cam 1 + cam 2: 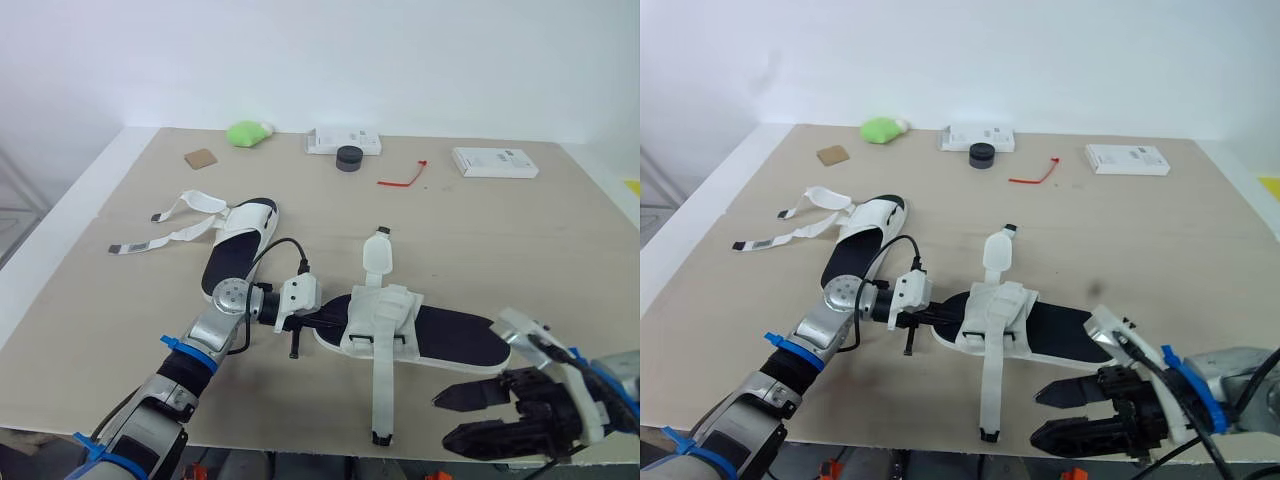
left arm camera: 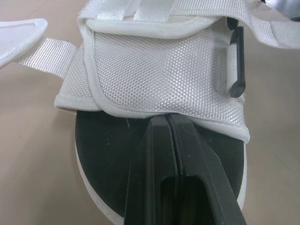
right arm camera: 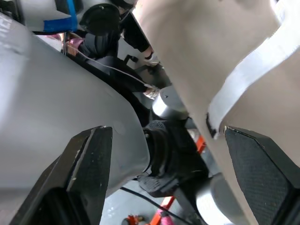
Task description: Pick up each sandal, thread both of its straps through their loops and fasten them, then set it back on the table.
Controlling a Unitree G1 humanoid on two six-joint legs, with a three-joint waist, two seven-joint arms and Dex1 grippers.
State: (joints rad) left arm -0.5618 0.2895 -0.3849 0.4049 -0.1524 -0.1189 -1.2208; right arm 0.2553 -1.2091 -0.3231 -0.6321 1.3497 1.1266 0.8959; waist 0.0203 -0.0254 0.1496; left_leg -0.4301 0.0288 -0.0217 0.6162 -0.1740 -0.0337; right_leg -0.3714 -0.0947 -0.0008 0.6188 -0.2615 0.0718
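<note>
Right tool (image 1: 443,420) sits nearest, just off the heel end of the near sandal (image 1: 455,338), fingers spread wide, holding nothing, apart from the sole. Near sandal lies flat on the worktop (image 1: 560,240), both straps undone: front strap (image 1: 382,395) runs from its mesh upper out toward the worktop's front edge, back strap (image 1: 377,255) points the other way, away from the robot. Left tool (image 2: 166,121) is at the toe end of the near sandal, fingers pressed together with nothing seen between them, tips over the black insole right at the hem of the mesh flap. Second sandal (image 1: 240,245) lies beyond the near sandal's toe end, on the left, its two straps (image 1: 165,237) loose and trailing further left, untouched. Well beyond the near sandal: red tie (image 1: 405,178), black puck (image 1: 349,158), two white boxes (image 1: 494,161), brown square (image 1: 201,158), green lump (image 1: 246,132). Step, by my read: getting a hold on the near sandal, no threading done yet. Next move likely needs the left tool to stay shut where it is, and the right tool to come in over the mesh upper without dragging the sandal off the front edge
</note>
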